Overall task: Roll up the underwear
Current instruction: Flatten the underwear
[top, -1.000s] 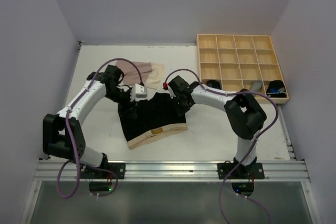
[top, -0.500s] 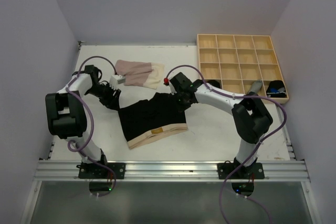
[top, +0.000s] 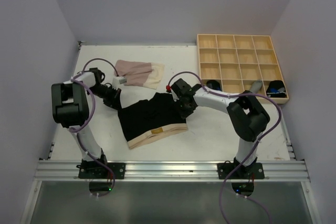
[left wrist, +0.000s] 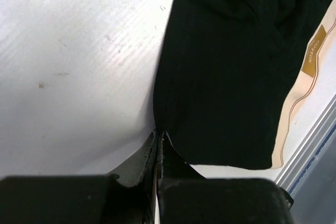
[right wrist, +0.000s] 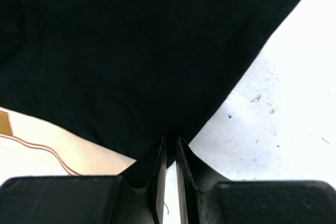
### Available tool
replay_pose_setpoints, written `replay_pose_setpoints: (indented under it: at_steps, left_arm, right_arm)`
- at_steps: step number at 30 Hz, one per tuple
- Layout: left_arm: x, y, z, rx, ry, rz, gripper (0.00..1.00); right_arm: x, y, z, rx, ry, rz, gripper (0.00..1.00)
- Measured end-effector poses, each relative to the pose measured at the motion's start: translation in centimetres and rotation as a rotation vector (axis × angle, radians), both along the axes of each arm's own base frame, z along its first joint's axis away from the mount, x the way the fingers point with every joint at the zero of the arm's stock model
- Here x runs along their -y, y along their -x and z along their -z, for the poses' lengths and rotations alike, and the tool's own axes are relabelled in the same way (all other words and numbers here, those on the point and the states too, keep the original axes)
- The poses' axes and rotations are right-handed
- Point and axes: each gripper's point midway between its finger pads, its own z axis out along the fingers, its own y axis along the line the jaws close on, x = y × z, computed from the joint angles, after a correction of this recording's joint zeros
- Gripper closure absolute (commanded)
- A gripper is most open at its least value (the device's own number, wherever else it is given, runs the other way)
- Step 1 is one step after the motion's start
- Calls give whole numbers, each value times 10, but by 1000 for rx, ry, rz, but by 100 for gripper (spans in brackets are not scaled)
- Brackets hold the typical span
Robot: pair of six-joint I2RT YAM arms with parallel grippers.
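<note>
The black underwear (top: 152, 116) lies flat mid-table, its beige waistband (top: 157, 134) toward the near edge. My left gripper (top: 118, 106) is at its left corner. In the left wrist view the gripper (left wrist: 159, 132) is shut, its tips pinched together right on the corner of the black cloth (left wrist: 231, 77). My right gripper (top: 181, 109) is at the garment's right edge. In the right wrist view that gripper (right wrist: 170, 141) is shut on a fold of the black cloth (right wrist: 136, 51), with the beige band (right wrist: 47, 148) to the left.
A pale beige-pink garment (top: 139, 73) lies behind the black one. The wooden compartment tray (top: 234, 36) stands at the back right, with rolled dark and grey pieces (top: 255, 85) in its front row. The table's metal rail (left wrist: 315, 140) runs close by the waistband.
My left arm swung outward to the left, came down at the black underwear's left corner, and its gripper closed there. The right gripper slid slightly nearer, still gripping the cloth.
</note>
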Motion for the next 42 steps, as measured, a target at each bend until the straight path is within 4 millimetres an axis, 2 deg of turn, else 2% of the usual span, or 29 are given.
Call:
replay_pose_setpoints:
  at_steps: [3, 8, 10, 13, 15, 16, 17, 18, 19, 20, 23, 26, 29, 31, 33, 36, 39, 42]
  left_arm:
    - [0, 5, -14, 52, 3, 10, 100]
    - [5, 32, -68, 253, -10, 70, 100]
    - [7, 44, -80, 303, -18, 96, 100]
    - [13, 71, -71, 280, -25, 135, 100]
    - [12, 88, -53, 209, -45, 149, 84]
    - [11, 96, -44, 170, -59, 151, 81]
    - [8, 102, -35, 135, -79, 145, 67]
    - [3, 104, -28, 113, -105, 136, 59]
    - [-1, 104, -24, 95, -127, 122, 55]
    - [-5, 101, -22, 91, -143, 106, 51]
    - [-12, 79, -29, 135, -163, 74, 48]
    - [-13, 32, -60, 278, -159, 60, 50]
    - [-9, -21, -93, 420, -147, 68, 53]
    - [1, -46, -103, 478, -117, 92, 53]
    - [14, -56, -101, 493, -90, 121, 50]
    - [41, -55, -84, 459, -57, 186, 47]
    - [73, -51, -65, 410, -14, 239, 48]
    - [85, -50, -42, 363, -4, 243, 50]
  right_arm:
    - [0, -1, 3, -2, 5, -2, 84]
    - [0, -1, 4, -2, 7, -4, 85]
    - [0, -2, 4, -3, 9, -6, 85]
    - [-2, -4, 4, -3, 13, -13, 85]
    - [-3, -6, 3, 0, 15, -20, 86]
    - [-4, -8, 3, 1, 16, -24, 86]
    - [-4, -8, 3, 0, 20, -30, 86]
    - [-4, -9, 3, 1, 24, -37, 85]
    - [-4, -10, 2, 3, 27, -42, 85]
    - [-3, -10, 2, 6, 31, -46, 85]
    - [0, -11, 1, 15, 46, -49, 85]
    - [-1, -12, -7, 29, 34, -40, 84]
    - [-5, -14, -28, 67, -11, -18, 84]
    - [-8, -15, -45, 94, -52, -4, 84]
    - [-13, -14, -57, 107, -94, 3, 83]
    - [-18, -13, -62, 103, -129, 7, 83]
    - [-13, -5, -51, 69, -115, 11, 83]
    - [-8, 4, -34, 30, -93, 15, 83]
